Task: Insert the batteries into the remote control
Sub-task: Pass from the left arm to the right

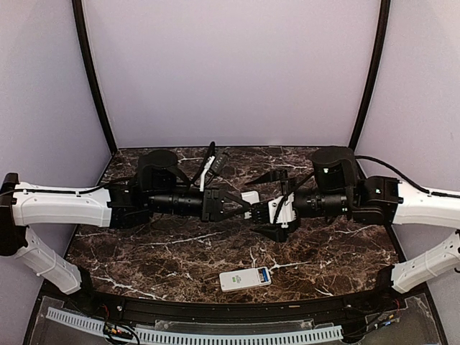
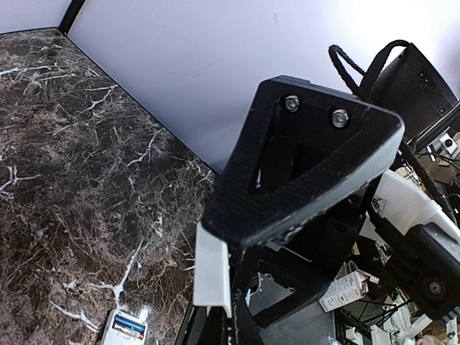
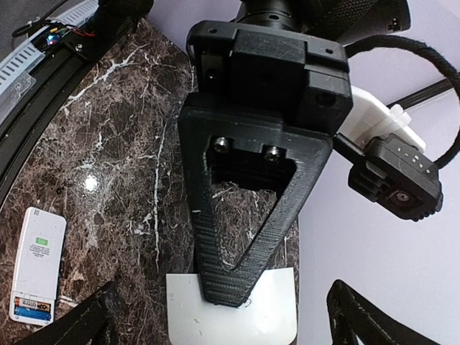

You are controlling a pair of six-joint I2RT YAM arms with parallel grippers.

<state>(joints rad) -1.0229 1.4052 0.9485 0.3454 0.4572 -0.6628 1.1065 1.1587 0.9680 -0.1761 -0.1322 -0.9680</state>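
Observation:
The white remote control (image 1: 241, 279) lies back up on the marble near the front edge, its compartment open, with blue batteries (image 1: 264, 274) in its right end. It also shows in the right wrist view (image 3: 37, 259), with the batteries (image 3: 32, 309) at its near end. My left gripper (image 1: 243, 204) is shut on a small white battery cover (image 1: 250, 195) and holds it above the table's middle. The cover shows in the left wrist view (image 2: 213, 277) and the right wrist view (image 3: 231, 313). My right gripper (image 1: 259, 204) is wide open, its fingers on either side of the cover.
The dark marble table (image 1: 172, 251) has a black rail (image 1: 215, 310) along its front edge, with a white perforated strip (image 1: 180, 334) below it. Pale walls close the back and sides. Both arms meet over the middle.

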